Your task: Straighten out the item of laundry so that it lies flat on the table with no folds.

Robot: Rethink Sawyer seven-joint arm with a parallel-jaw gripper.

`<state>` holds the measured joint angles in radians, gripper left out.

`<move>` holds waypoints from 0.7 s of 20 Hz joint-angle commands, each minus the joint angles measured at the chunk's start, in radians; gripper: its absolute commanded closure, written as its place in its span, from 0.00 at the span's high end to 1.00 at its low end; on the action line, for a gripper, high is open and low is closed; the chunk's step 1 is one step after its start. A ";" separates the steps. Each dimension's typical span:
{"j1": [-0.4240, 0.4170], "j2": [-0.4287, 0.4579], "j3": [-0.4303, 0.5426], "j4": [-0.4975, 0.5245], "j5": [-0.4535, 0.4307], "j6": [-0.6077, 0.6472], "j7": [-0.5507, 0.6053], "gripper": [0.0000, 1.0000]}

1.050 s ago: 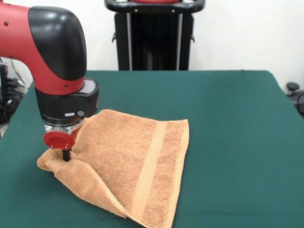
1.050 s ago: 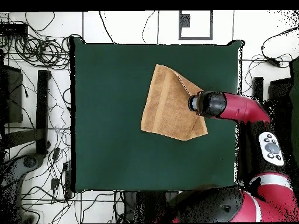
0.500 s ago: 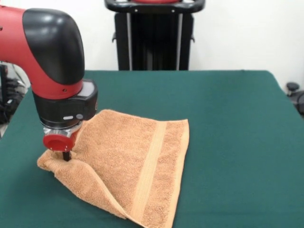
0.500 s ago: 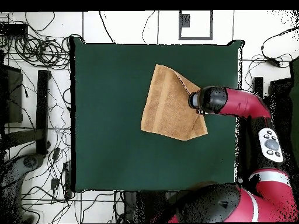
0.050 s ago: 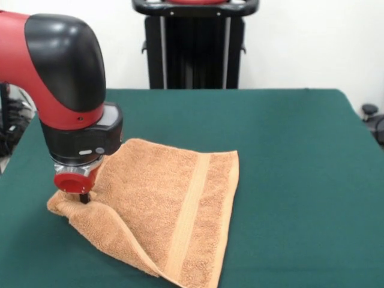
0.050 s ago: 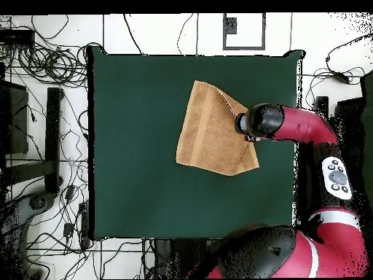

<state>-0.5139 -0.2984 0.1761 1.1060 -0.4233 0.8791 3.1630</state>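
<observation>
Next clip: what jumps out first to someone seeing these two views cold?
The red and black arm fills the front view's left side, its gripper pressed down onto the left corner of the orange-tan towel. The towel lies on the dark green table with its near-left edge folded over, so it is not flat. From overhead it sits toward the table's right side as a skewed shape.

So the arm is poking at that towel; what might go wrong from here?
The gripper sits down on a corner of the towel, but its grasp is hidden, so a pull may simply slip off. The towel is doubled over with a raised fold along its front edge; dragging that corner could bunch it further instead of opening it flat on the table.
</observation>
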 commanded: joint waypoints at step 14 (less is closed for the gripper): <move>0.111 0.015 0.092 0.022 0.077 0.088 -0.158 0.00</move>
<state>-0.4752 -0.2872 0.1777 1.0765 -0.3705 0.9595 3.1630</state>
